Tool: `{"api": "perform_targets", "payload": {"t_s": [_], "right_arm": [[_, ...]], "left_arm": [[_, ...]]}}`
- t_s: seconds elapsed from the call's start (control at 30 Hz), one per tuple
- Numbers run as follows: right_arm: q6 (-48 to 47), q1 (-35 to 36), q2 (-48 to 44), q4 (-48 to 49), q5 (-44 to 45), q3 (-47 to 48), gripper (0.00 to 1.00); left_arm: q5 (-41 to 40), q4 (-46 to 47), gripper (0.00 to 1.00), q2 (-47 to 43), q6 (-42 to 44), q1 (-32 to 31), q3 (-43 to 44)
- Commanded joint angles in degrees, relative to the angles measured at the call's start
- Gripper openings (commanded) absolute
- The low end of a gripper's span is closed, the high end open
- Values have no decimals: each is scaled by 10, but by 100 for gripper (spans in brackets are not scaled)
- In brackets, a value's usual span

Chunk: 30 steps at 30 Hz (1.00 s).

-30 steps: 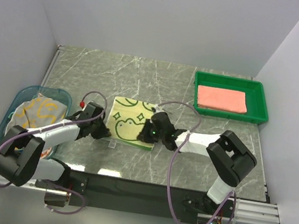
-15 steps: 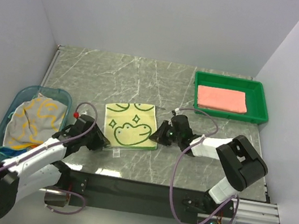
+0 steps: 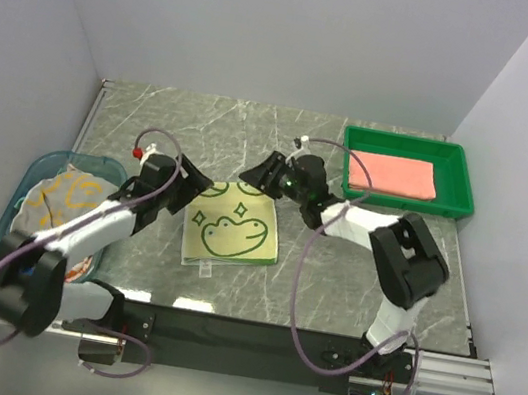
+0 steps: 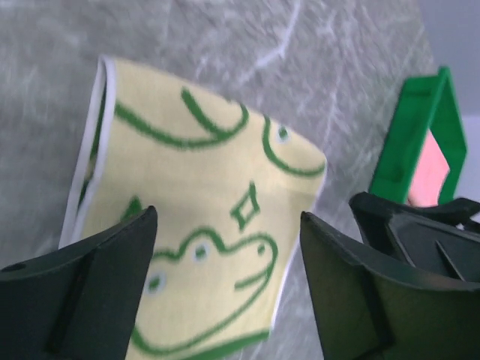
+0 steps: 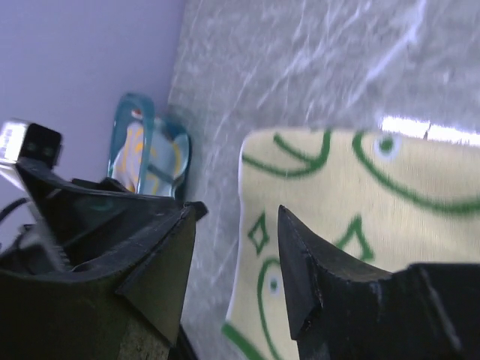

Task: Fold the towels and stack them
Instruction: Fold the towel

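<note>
A blue basket [image 3: 12,216] sits furthest left, well to the left of the left claw [image 3: 203,188], on its near side. A cream towel [image 3: 60,204] lies crumpled inside it. The towel's yellow-orange lettering is too bunched to read, and part of the cloth is hidden by the left arm.

The left claw is released, its fingers [image 4: 97,292] spread wide with nothing between them. It hangs at the far-left corner of the frog towel [image 3: 232,236]. From the overhead view I cannot tell whether it touches the cloth.

The frog towel lies flat on the counter [image 3: 154,128], folded, on the near side of both claws and between them. It is pale yellow with dark green outlines: a frog face, sparkle shapes and curved lines. The face reads upright from the near edge. The towel looks close to square, perhaps a little longer from near to far, and tilts slightly. Stacked white edges show along its left side in the left wrist view.

The right claw [image 3: 250,175] is released too and holds nothing. It is at the towel's far-right corner.

Well to the right of that claw is a green tray [image 3: 402,202]. It holds a folded pink towel [image 3: 392,174] with its long axis running left to right.
</note>
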Motion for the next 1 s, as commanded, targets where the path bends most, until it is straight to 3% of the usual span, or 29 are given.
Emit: {"api": "perform_targets", "payload": {"t_s": [0.0,0.17,0.37,0.67,0.97], "right_arm": [[21,-9,58,56,-7,65,55],[42,-16,131,83,18,103,56],[92,-26,211,141,20,114,56],[176,-78,245,269,52,7,56],[135,-103,192,227,67,-11,55]], "left_arm": [[15,134,80,81,7,17,39],[40,209,79,198,-5,38,62],[46,291,77,257,-29,57,33],[64,408,77,295,-93,79,-77],[66,359,79,269,-74,82,-55]]}}
